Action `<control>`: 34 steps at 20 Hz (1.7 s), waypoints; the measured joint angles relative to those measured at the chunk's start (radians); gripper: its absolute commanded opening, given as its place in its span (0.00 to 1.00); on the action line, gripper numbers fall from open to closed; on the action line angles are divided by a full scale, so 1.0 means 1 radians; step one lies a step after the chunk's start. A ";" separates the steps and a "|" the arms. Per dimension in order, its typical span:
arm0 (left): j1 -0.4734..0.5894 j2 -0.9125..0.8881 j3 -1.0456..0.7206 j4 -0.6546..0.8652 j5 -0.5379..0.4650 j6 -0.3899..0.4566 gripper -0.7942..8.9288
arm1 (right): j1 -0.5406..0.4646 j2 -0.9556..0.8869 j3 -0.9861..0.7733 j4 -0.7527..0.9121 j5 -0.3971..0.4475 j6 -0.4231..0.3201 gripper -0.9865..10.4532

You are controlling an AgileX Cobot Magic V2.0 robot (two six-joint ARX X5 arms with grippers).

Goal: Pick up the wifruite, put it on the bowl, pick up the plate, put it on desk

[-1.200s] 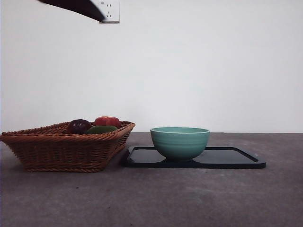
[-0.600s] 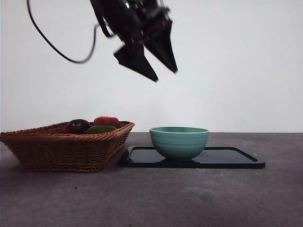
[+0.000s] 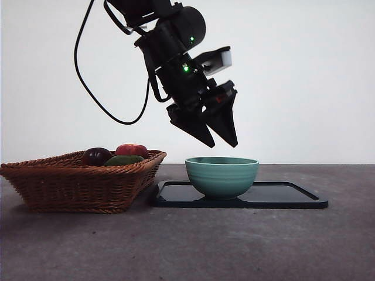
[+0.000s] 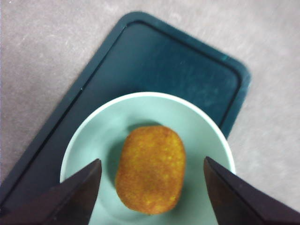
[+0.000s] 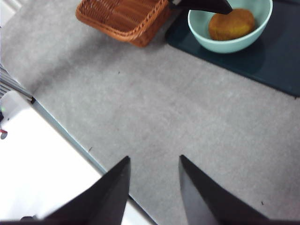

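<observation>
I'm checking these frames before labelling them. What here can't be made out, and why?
- Front view: the wifruite is hidden behind the bowl wall; only the wrist views show it.
- Front view: basket contents are half hidden by its rim; its floor is unseen.
- Left wrist view: the dark tray is cut off by the edge.
- Right wrist view: the left claw shows only one tip.
- The right claw waits aside.

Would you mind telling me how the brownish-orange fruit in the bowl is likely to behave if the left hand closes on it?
The wifruite is a smooth oval, so it would probably roll or pivot inside the bowl if nudged off-centre. Its dull skin looks fairly grippy rather than slick. It seems small and likely light for the left hand, whose jaws are open wider than it.
</observation>
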 measured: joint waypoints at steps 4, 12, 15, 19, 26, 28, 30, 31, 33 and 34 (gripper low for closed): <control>-0.014 0.018 0.000 0.012 -0.001 0.026 0.43 | 0.000 0.000 0.000 -0.006 0.000 0.000 0.23; -0.023 0.072 0.001 0.014 -0.002 0.036 0.43 | 0.000 0.000 0.000 -0.007 0.000 0.000 0.23; -0.026 0.078 0.001 0.024 -0.002 0.040 0.43 | 0.000 0.000 0.000 -0.007 0.000 0.000 0.23; -0.026 0.101 0.001 0.023 -0.005 0.042 0.43 | 0.000 0.000 0.000 -0.007 0.000 0.000 0.23; -0.026 0.103 0.001 0.023 -0.053 0.047 0.31 | 0.000 0.000 0.000 -0.007 0.000 0.000 0.23; -0.026 0.103 0.001 0.023 -0.053 0.047 0.29 | 0.000 0.000 0.000 -0.007 0.000 0.000 0.23; -0.026 0.103 0.001 0.023 -0.053 0.046 0.29 | 0.000 0.000 0.000 -0.007 0.000 0.000 0.23; -0.026 0.103 0.001 0.023 -0.053 0.045 0.29 | 0.000 0.000 0.000 -0.007 0.001 0.000 0.23; -0.026 0.103 0.006 0.019 -0.053 0.040 0.30 | 0.000 0.000 0.000 -0.007 0.001 0.000 0.23; -0.026 0.103 0.016 0.010 -0.053 0.033 0.30 | 0.000 0.000 0.000 -0.007 0.001 0.000 0.23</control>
